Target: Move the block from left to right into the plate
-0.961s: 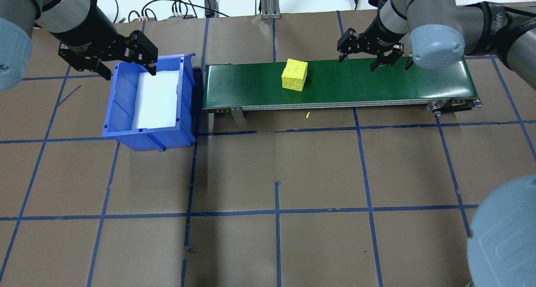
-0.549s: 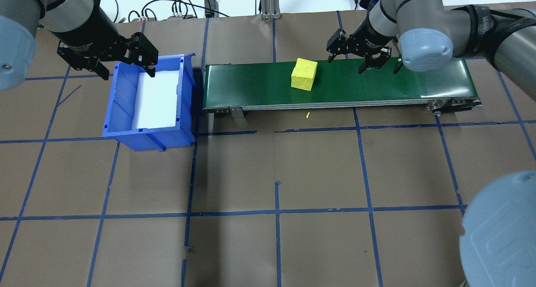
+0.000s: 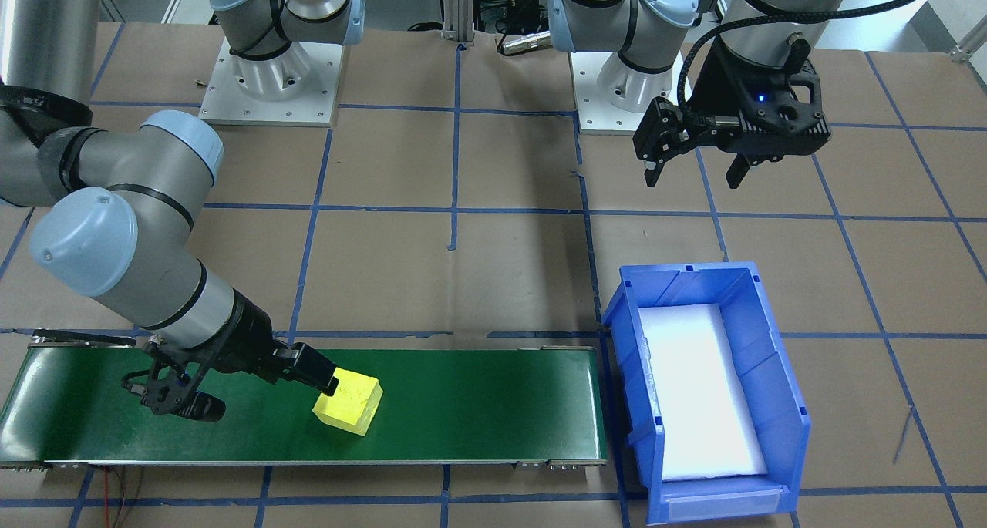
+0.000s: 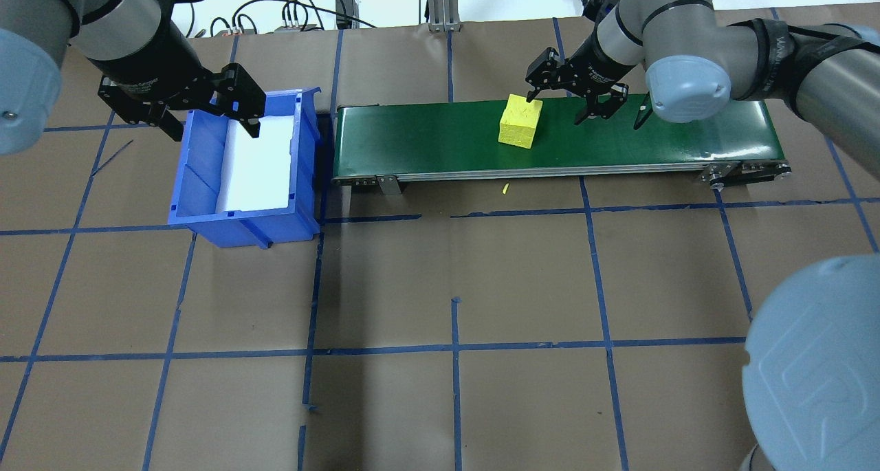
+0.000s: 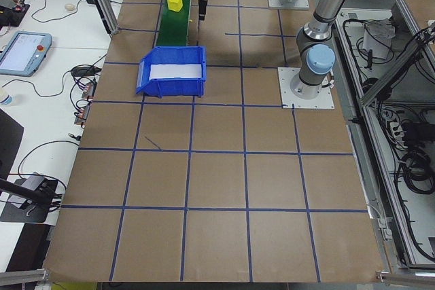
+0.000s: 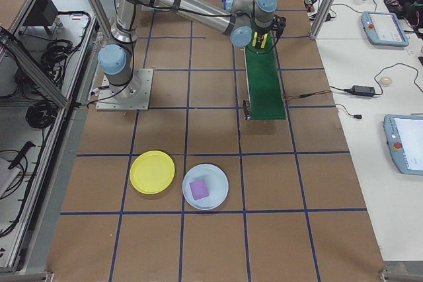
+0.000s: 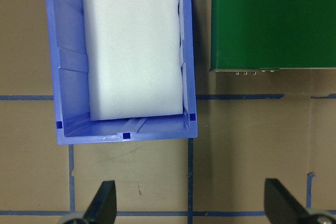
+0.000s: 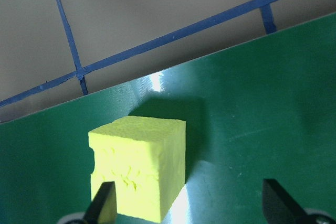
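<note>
A yellow foam block point(image 4: 520, 121) point(image 3: 348, 401) sits on the green conveyor belt point(image 4: 653, 134). My right gripper point(image 4: 558, 106) point(image 3: 266, 395) hovers low over the belt, open, with one fingertip at the block's near top edge and the other well to its side. In the right wrist view the block point(image 8: 142, 169) lies against the left finger, off centre between the jaws. My left gripper point(image 4: 213, 120) point(image 3: 694, 175) hangs open and empty above the blue bin's far end. The yellow plate point(image 6: 152, 172) shows only in the exterior right view, far from the belt.
The blue bin point(image 4: 199, 175) point(image 7: 65, 77) with white foam padding stands at the belt's left end. A pale blue plate point(image 6: 218, 199) holding a purple block point(image 6: 198, 188) sits beside the yellow plate. A yellow crumb point(image 4: 505, 189) lies in front of the belt.
The block has travelled to the right along the belt. My right gripper has moved left to meet it, still open. My left gripper has hardly moved over the bin.
</note>
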